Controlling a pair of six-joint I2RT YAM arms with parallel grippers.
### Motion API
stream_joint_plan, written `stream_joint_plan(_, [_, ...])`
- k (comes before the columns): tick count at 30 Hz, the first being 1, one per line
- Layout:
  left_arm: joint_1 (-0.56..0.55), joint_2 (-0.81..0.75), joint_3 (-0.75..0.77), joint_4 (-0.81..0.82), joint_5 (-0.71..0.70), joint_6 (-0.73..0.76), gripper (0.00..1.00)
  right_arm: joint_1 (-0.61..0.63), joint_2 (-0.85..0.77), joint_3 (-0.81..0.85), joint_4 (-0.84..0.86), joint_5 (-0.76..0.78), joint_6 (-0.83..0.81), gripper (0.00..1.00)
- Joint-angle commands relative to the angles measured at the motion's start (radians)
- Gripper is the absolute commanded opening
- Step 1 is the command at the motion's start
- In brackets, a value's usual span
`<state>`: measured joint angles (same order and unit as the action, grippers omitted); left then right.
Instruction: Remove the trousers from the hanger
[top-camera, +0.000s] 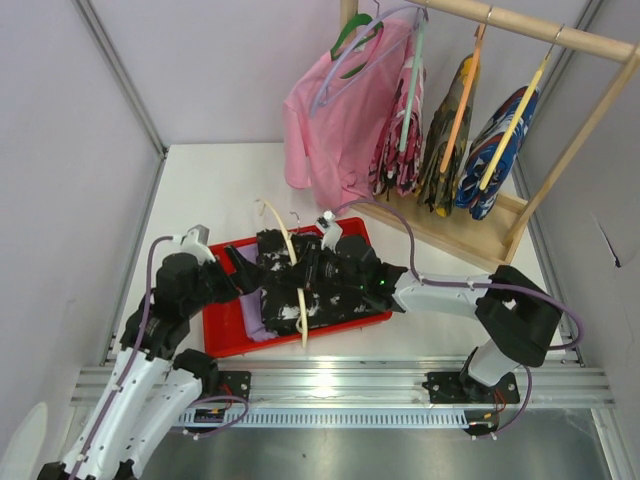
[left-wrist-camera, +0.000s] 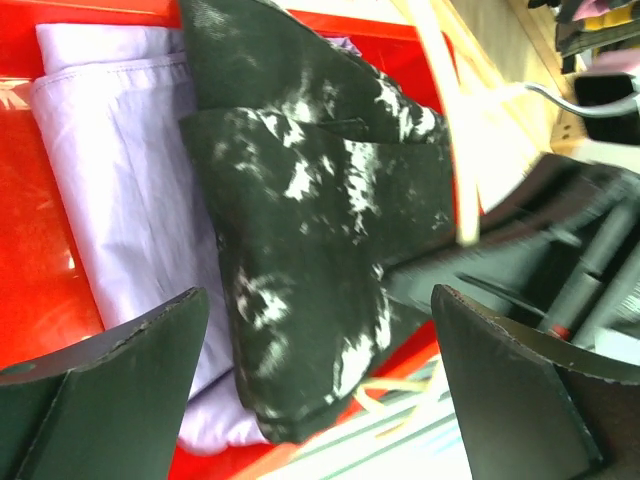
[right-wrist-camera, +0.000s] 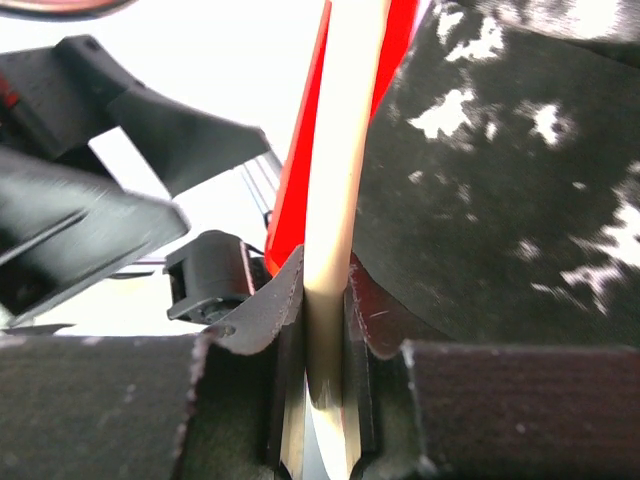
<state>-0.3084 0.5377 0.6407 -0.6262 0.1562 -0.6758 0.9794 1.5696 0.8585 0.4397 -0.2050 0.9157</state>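
Note:
The black white-speckled trousers (top-camera: 335, 290) lie on the red tray (top-camera: 222, 335), over the pale lavender trousers (top-camera: 256, 318). A cream hanger (top-camera: 297, 300) lies across the black pair. My right gripper (top-camera: 306, 272) is shut on the hanger's bar (right-wrist-camera: 345, 130); in the right wrist view the gripper (right-wrist-camera: 327, 310) pinches it beside the black cloth (right-wrist-camera: 500, 200). My left gripper (top-camera: 238, 272) is open at the tray's left side. In the left wrist view the left gripper (left-wrist-camera: 320, 400) hovers over the black trousers (left-wrist-camera: 320, 200) and the lavender pair (left-wrist-camera: 130, 180), holding nothing.
A wooden rack (top-camera: 520, 30) stands at the back right with a pink shirt (top-camera: 335, 110) and several patterned garments (top-camera: 495, 150) on hangers. Its base (top-camera: 450, 235) lies just behind the tray. A metal rail (top-camera: 340, 385) runs along the near edge.

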Motion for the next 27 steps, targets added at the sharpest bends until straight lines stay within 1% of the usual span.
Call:
stream_joint_plan(1, [-0.032,-0.053,0.073,-0.121,-0.046,-0.066,0.97,-0.005,0.030,0.065,0.178,-0.028,0.045,0.00])
stream_joint_plan(4, [-0.035,-0.134,0.050,-0.112,0.002,-0.201,0.97,0.007,0.050,0.076,0.209,-0.025,0.045,0.00])
stream_joint_plan(5, [-0.035,-0.154,0.037,-0.112,0.002,-0.288,0.97,0.016,0.061,0.077,0.220,-0.025,0.046,0.00])
stream_joint_plan(7, [-0.035,-0.218,-0.013,-0.112,-0.016,-0.373,0.97,0.025,0.070,0.076,0.252,-0.017,0.052,0.00])
stream_joint_plan(8, [-0.035,-0.241,-0.032,-0.122,-0.024,-0.463,0.97,0.037,0.076,0.071,0.280,-0.016,0.054,0.00])
stream_joint_plan(10, [-0.035,-0.303,-0.065,-0.139,-0.035,-0.556,0.97,0.050,0.081,0.062,0.304,-0.001,0.051,0.00])
stream_joint_plan(11, [-0.037,-0.321,-0.079,-0.151,-0.037,-0.629,0.97,0.060,0.084,0.054,0.321,0.015,0.048,0.00])
stream_joint_plan(14, [-0.037,-0.366,-0.111,-0.170,-0.023,-0.735,0.97,0.071,0.095,0.039,0.359,0.026,0.041,0.00])
stream_joint_plan(17, [-0.037,-0.361,-0.124,-0.175,-0.011,-0.789,0.97,0.076,0.095,0.011,0.413,0.035,0.057,0.00])
stream_joint_plan(19, [-0.035,-0.349,-0.115,-0.188,-0.020,-0.798,0.96,0.076,0.081,-0.004,0.427,0.053,0.061,0.00])
stream_joint_plan(22, [-0.037,-0.294,-0.084,-0.193,-0.056,-0.742,0.95,0.074,0.058,-0.022,0.424,0.062,0.049,0.00])
stream_joint_plan(23, [-0.037,-0.271,-0.073,-0.193,-0.060,-0.698,0.95,0.074,0.053,-0.026,0.413,0.062,0.040,0.00])
stream_joint_plan(24, [-0.037,-0.219,-0.067,-0.187,-0.053,-0.674,0.95,0.074,0.049,-0.030,0.409,0.064,0.035,0.00])
stream_joint_plan(27, [-0.052,-0.129,-0.076,-0.146,-0.064,-0.604,0.95,0.071,0.038,-0.045,0.409,0.062,0.034,0.00])
